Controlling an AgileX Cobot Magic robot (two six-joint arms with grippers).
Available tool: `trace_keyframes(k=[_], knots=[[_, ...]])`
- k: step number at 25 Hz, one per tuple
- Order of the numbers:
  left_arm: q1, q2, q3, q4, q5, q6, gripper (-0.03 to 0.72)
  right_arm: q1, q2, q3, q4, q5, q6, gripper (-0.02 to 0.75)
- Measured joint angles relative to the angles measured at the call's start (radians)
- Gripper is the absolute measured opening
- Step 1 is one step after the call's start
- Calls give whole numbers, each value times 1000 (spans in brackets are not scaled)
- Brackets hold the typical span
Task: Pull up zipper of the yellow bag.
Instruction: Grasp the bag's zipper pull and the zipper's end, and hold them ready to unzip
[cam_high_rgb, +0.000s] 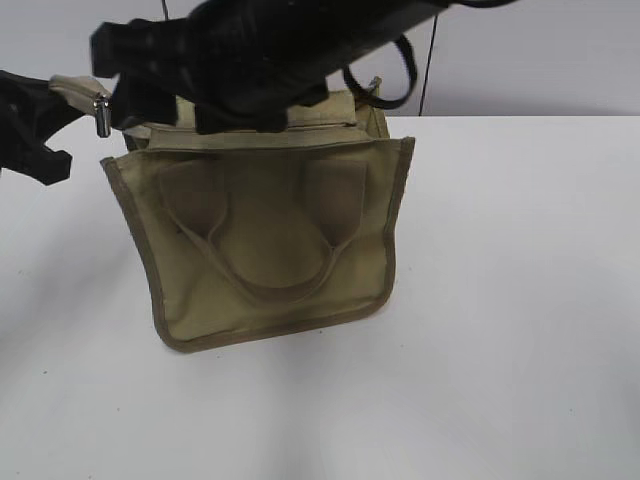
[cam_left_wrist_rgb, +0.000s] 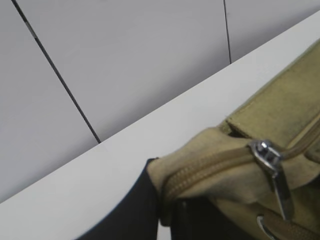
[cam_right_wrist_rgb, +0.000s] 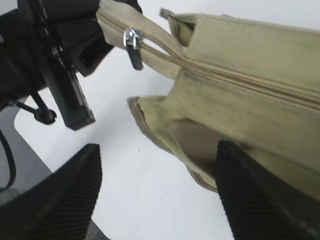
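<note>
The yellow bag (cam_high_rgb: 270, 250) stands on the white table (cam_high_rgb: 520, 300), its handles facing me. Its zipper (cam_right_wrist_rgb: 240, 82) runs along the top panel and looks closed from the silvery pull (cam_high_rgb: 101, 117) rightward. The pull hangs near the zipper's left end, which sticks out past the bag. My left gripper (cam_high_rgb: 62, 100) is shut on that fabric end (cam_left_wrist_rgb: 200, 165), just left of the pull (cam_left_wrist_rgb: 272, 167). My right gripper (cam_right_wrist_rgb: 157, 195) is open and empty. It hovers over the bag's top left corner (cam_right_wrist_rgb: 150, 115), with the pull (cam_right_wrist_rgb: 134, 45) ahead of it. In the exterior view the right gripper (cam_high_rgb: 175, 100) hides the bag's top.
A black cable loop (cam_high_rgb: 390, 80) hangs from the right arm in front of the bag's right top corner. A grey panelled wall (cam_left_wrist_rgb: 125, 60) stands behind the table's back edge. The table's corner and grey floor (cam_right_wrist_rgb: 25, 165) show beside the left arm (cam_right_wrist_rgb: 55, 65).
</note>
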Motion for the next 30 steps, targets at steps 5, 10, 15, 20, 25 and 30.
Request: trace_keyframes(k=[5,10,15,20,25,30], knots=[[0,-9,0,1,-1,-1,5,37,147,-197,-6,37,54,419],[0,-25,0,1,-1,-1,5,40,241,-308,-7,55,88,367],[0,-30,0,3,-2,-6,5,40,294,-324,-25,36,118,295],[0,-34,0,45,-2,-51,5,40,313,-324,-67,-14,189,282],[0,-49,0,91,-4,-99,5,40,322,-324,-74,-59,240,255],[0,-67,0,100,-4,-134,5,40,322,-324,-76,-110,269,125]])
